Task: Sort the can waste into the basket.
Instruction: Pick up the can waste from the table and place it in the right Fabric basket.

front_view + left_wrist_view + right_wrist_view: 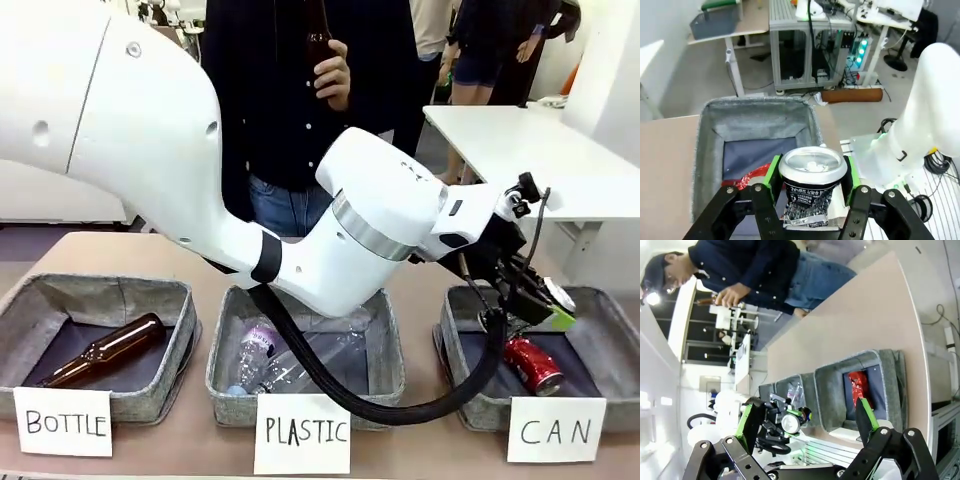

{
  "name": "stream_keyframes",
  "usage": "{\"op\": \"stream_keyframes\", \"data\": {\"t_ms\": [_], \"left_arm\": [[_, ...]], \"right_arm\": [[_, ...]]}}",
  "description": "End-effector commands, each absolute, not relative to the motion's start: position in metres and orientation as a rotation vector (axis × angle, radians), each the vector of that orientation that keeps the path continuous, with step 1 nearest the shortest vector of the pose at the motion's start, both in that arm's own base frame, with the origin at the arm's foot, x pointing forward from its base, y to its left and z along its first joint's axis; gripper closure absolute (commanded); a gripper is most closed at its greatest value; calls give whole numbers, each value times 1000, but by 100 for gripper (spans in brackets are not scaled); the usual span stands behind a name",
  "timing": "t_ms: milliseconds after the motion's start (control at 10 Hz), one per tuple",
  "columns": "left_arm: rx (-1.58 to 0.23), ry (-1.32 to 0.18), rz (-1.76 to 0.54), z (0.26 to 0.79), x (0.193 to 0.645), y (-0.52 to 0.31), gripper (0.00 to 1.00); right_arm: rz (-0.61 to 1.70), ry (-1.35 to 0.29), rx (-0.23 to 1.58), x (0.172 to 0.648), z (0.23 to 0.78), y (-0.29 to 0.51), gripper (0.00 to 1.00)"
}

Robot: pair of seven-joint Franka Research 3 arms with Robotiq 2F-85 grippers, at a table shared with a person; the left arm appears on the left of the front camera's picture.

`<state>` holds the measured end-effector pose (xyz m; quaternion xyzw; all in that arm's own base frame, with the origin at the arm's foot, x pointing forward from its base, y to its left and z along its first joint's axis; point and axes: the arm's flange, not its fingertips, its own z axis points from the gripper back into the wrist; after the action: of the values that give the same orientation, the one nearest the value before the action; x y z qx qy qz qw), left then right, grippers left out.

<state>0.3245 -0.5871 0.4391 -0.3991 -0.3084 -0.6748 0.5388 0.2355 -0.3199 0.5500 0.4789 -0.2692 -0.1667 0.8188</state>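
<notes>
**Can held over the CAN basket**

The left gripper (811,192) holds a dented dark blue and silver can (811,187) upright, green pads (773,172) pressed on its two sides just under the rim. In the front view the left gripper (522,300) hangs above the basket (455,375) marked by the CAN card (556,430); in the wrist view the basket's open mouth (707,150) lies directly beneath the can. A red can (532,365) already lies on its side on the dark lining.

The right gripper (807,422) has its jaws wide and holds nothing; it looks down along the table (850,320) from well off to the side.

The held can looks empty and thin-walled, so likely light and easily crushed further; its smooth metal could slip, and the dents give the pads an uneven seat. A grip across the middle of the body seems the safest place. Dropped from this height it should land softly on the fabric, perhaps clinking against the red can.

The person stands at the far side holding a brown bottle (318,40).
</notes>
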Motion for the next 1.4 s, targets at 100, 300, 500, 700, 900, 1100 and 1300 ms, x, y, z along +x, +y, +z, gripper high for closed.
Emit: {"op": "stream_keyframes", "data": {"t_ms": [100,300,500,700,900,1100,1300], "left_arm": [[-949,-733,-1605,439,324,-587,43],[-1047,-934,-1526,427,355,-596,43],[-1049,-941,-1524,425,360,-592,43],[-1037,-921,-1516,425,363,-590,11],[-1020,-915,-1522,421,362,-591,0],[-1023,-916,-1512,419,362,-591,0],[-1017,-919,-1518,420,361,-591,0]], "right_arm": [[-368,-573,1006,234,552,-322,0],[-368,-573,1006,234,552,-322,0],[-368,-573,1006,234,552,-322,0],[-368,-573,1006,234,552,-322,0],[-368,-573,1006,234,552,-322,0],[-368,-573,1006,234,552,-322,0],[-368,-573,1006,234,552,-322,0]]}}
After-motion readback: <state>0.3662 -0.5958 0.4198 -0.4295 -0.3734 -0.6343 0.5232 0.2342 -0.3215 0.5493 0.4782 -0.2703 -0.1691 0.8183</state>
